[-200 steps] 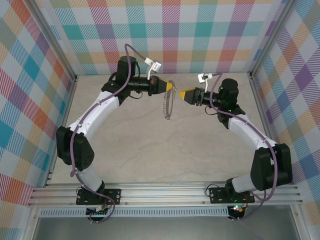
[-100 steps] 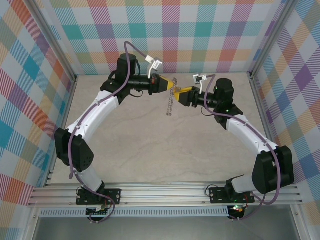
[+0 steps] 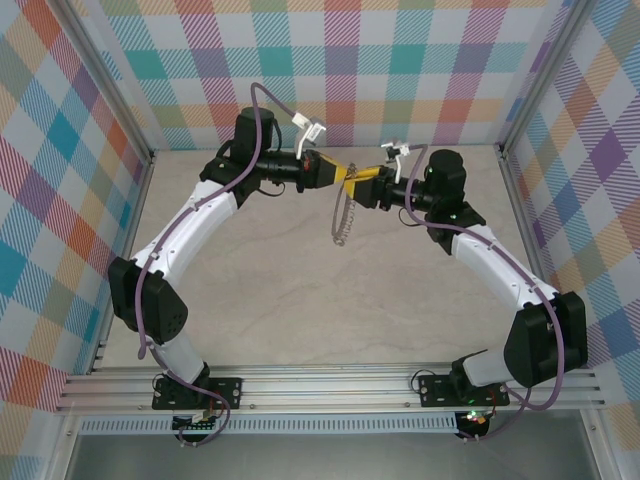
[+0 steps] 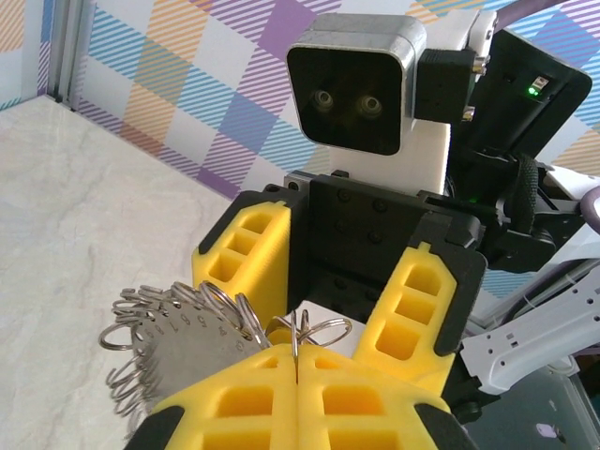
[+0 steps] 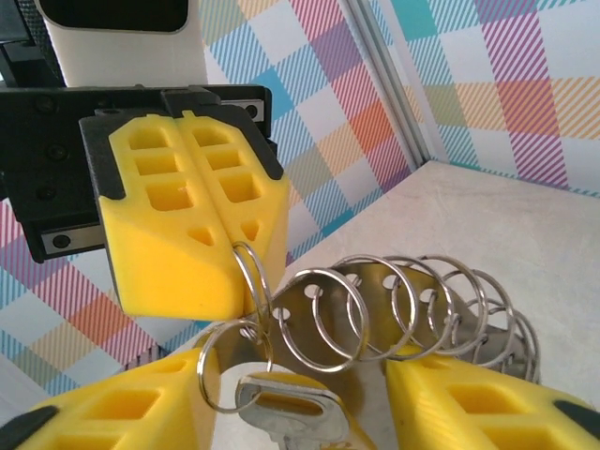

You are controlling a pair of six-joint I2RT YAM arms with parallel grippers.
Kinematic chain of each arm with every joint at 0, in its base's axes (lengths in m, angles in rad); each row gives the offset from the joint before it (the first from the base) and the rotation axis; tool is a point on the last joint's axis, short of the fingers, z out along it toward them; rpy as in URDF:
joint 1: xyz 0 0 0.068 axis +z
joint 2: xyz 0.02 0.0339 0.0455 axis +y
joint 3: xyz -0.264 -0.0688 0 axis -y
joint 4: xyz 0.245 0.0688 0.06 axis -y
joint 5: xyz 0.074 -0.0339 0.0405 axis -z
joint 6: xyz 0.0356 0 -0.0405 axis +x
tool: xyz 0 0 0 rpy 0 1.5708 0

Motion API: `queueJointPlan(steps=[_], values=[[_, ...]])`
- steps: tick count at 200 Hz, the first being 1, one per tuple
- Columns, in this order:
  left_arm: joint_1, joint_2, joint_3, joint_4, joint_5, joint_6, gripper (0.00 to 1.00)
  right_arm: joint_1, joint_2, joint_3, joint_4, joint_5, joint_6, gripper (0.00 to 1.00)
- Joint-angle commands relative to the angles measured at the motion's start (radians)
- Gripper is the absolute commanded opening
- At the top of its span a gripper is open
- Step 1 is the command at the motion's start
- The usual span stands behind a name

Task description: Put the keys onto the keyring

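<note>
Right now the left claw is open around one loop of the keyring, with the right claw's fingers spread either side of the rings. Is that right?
Not quite. The left claw is shut, not open: its yellow fingers are pressed together, pinching one loop of the keyring. The left wrist view shows this. The rest stands: the right claw has its fingers spread either side of the rings.

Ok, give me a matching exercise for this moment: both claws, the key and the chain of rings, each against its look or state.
Things:
1 left claw
2 right claw
3 key
4 chain of rings

States:
A jaws apart
B pinched shut on one ring
C flat silver head with a slot
D dangles below where the claws meet

Pairs: 1-B, 2-A, 3-C, 4-D
</note>
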Motion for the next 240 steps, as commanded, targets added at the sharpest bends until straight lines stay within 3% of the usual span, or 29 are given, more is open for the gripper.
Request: queueJointPlan(steps=[1, 80, 159, 240], values=[[-0.012, -0.014, 0.023, 0.008, 0.019, 0.021, 0.00, 0.013, 0.007, 0.030, -0.031, -0.013, -0.040, 0.40], [-0.011, -0.033, 0.020, 0.024, -0.029, 0.011, 0.00, 0.018, -0.033, -0.026, -0.093, 0.000, -0.065, 0.29], [-0.010, -0.045, 0.002, 0.072, -0.055, -0.011, 0.00, 0.030, -0.042, -0.017, -0.110, -0.014, -0.068, 0.01], [-0.011, -0.048, -0.023, 0.142, -0.062, -0.062, 0.00, 0.068, 0.012, 0.003, -0.105, -0.020, -0.067, 0.00]])
